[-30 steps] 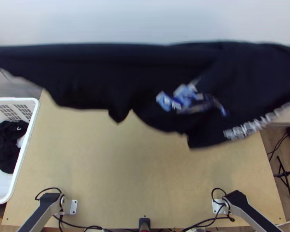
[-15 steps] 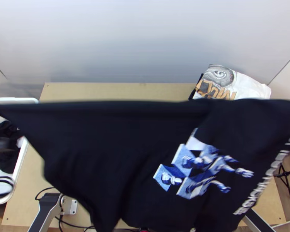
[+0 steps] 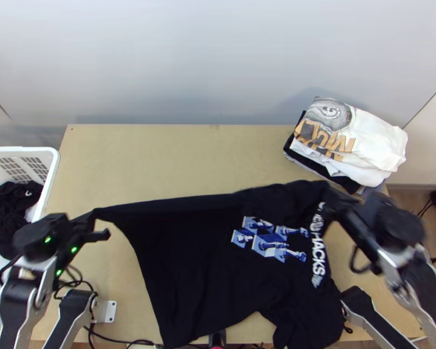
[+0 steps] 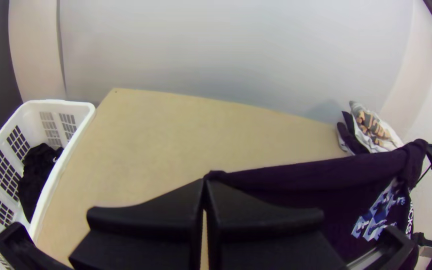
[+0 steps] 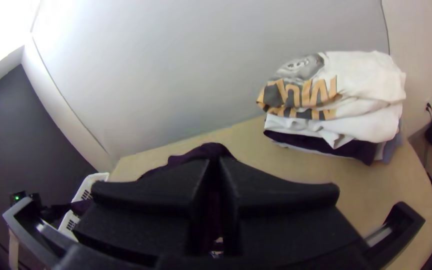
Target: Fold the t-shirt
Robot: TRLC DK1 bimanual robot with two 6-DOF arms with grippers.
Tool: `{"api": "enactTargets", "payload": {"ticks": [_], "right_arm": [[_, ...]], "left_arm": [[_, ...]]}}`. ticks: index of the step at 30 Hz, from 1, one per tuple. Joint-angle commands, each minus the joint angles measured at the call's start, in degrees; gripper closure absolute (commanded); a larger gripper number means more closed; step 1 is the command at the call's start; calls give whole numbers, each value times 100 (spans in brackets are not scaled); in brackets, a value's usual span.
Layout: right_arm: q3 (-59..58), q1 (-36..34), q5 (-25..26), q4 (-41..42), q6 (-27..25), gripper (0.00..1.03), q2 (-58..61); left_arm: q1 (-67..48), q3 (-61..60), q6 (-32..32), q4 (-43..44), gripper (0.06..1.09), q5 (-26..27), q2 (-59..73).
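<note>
The black t-shirt (image 3: 189,256), with a blue print and white lettering, hangs stretched between both grippers, its lower part toward the table's near edge. At its left end in the top view is my left gripper (image 3: 99,224); my right gripper (image 3: 340,206) is at its upper right. In the left wrist view my left gripper (image 4: 204,185) is shut on a corner of the t-shirt (image 4: 296,185), whose top edge runs taut to the other arm. In the right wrist view my right gripper (image 5: 215,162) is shut on dark cloth bunched behind its tips (image 5: 208,150).
A stack of folded clothes (image 3: 351,139), a white printed one on top, lies at the table's far right. A white basket (image 3: 52,168) with black clothing (image 3: 11,209) stands at the left. Bare tabletop (image 3: 177,163) lies beyond the t-shirt.
The t-shirt has come down and toward the near edge from a raised, widely stretched position. Both grippers now show in the top view, closer together, and the folded stack is uncovered.
</note>
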Motion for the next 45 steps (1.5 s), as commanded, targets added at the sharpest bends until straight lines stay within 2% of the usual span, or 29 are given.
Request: {"api": "enactTargets", "payload": {"ticks": [1, 6, 10, 20, 28, 36, 37, 38, 39, 40, 41, 45], "right_arm": [[-627, -111, -119, 1335, 97, 100, 1141], [-108, -453, -189, 1959, -8, 100, 2266], [771, -673, -286, 2082, -17, 100, 3487], [2783, -682, -338, 2082, -184, 100, 5948], [3724, -647, -321, 2521, -281, 100, 7091], [4840, -506, -233, 2521, -439, 100, 7891], [4910, -480, -215, 2521, -518, 89, 7917], [4937, -453, -215, 2521, -606, 68, 7917], [4972, -445, -189, 2521, -694, 52, 7917], [5016, -436, -75, 2521, -773, 43, 7917], [5068, -436, -4, 2486, -852, 37, 7882], [5007, -453, 127, 2266, -791, 36, 7390]], "left_arm": [[-89, -605, 109, 1657, 105, 113, 1331], [351, -104, 100, 2958, 105, 139, 3406], [597, 714, 39, 3371, 105, 139, 4900], [1124, 2893, -40, 3459, 105, 139, 7422], [1529, 4220, -128, 3371, 105, 139, 8653], [1581, 5284, -488, 3028, 105, 139, 9435], [1581, 5372, -541, 3019, 105, 139, 9470], [1573, 5425, -594, 3010, 96, 139, 9470], [1555, 5469, -603, 2993, 70, 139, 9435], [1520, 5556, -603, 2843, 35, 139, 9400], [1485, 5688, -603, 2650, 7, 139, 9373], [1502, 5978, -647, 2176, 10, 131, 9110]]}}
